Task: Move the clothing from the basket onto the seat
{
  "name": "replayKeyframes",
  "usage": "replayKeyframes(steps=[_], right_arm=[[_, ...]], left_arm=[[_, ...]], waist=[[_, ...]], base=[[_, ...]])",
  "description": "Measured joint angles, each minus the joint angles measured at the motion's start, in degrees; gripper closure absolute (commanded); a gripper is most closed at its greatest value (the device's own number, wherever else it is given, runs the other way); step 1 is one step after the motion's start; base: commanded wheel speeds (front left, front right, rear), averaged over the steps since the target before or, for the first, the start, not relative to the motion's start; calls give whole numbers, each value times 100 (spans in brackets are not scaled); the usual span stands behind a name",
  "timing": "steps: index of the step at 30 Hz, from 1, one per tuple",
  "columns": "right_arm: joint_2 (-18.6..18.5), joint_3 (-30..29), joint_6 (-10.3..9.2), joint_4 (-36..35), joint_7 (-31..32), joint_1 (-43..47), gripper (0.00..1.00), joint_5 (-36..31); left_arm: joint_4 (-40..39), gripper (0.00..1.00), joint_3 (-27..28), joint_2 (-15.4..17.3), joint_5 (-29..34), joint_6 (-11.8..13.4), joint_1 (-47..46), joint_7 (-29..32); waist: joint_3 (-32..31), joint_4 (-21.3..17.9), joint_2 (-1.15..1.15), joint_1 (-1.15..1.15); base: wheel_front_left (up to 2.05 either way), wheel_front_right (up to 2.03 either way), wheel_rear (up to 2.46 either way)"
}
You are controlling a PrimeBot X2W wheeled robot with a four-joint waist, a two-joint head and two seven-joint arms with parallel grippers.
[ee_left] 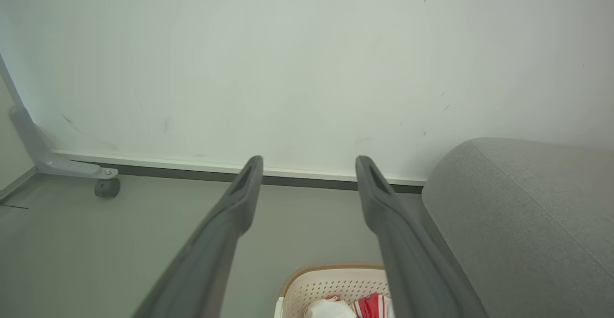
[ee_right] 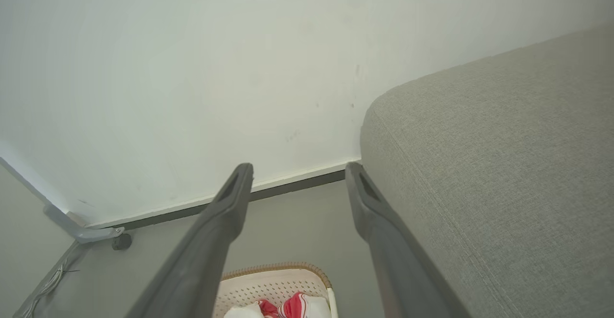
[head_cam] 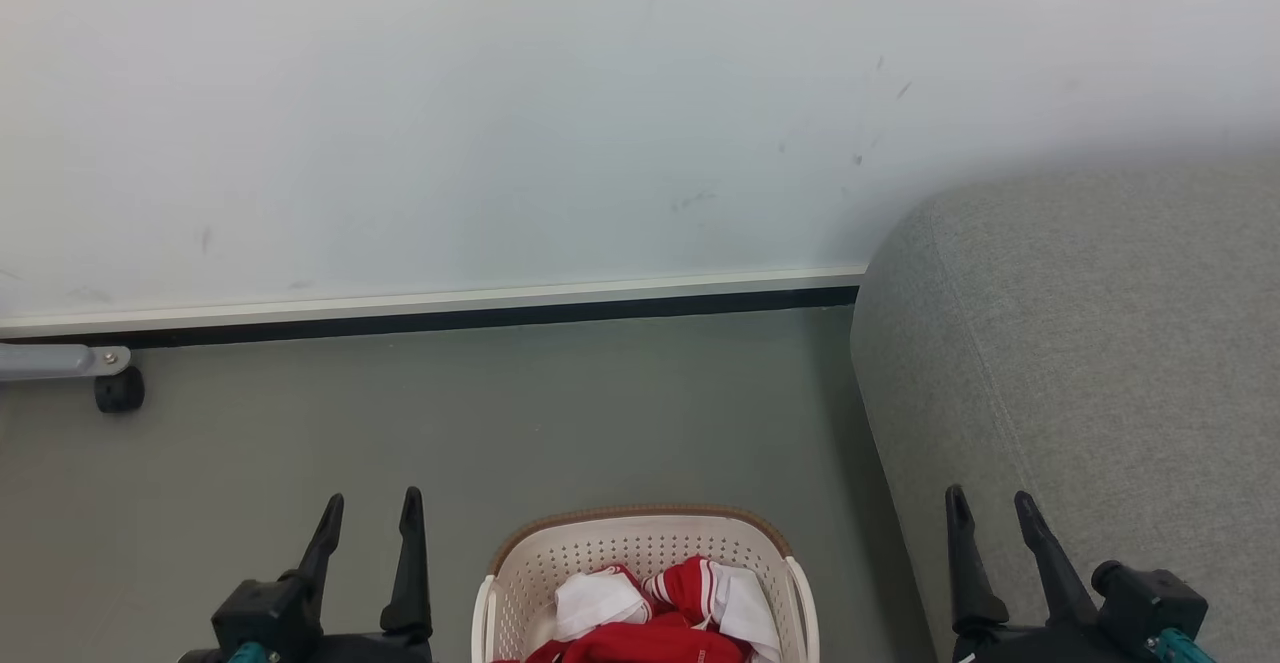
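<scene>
Held left gripper and right gripper low, jaws apart, empty, flanking basket. Found clothing heaped inside basket, on floor beside seat.

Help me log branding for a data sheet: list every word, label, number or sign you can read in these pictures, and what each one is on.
No text here can be read.
A tiny pale mark on the red clothing, at the bottom edge of the head view: too small to read.
The basket, the seat and the wall: no lettering visible.
</scene>
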Motion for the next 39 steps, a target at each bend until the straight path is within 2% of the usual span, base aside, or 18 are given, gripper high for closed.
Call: replayKeyframes(steps=[14, 39], right_arm=[[-66, 235, -152, -94, -299, 131, 0, -1093], [-56, 171, -142, -80, -300, 220, 0, -1189]], left_arm=[[4, 0, -94, 37, 1043, 158, 92, -283], [93, 0, -33, -5, 1103, 141, 196, -283]], waist=[[-17, -18, 0, 0], [-82, -5, 0, 0]], base=[[0, 0, 0], [0, 0, 0]])
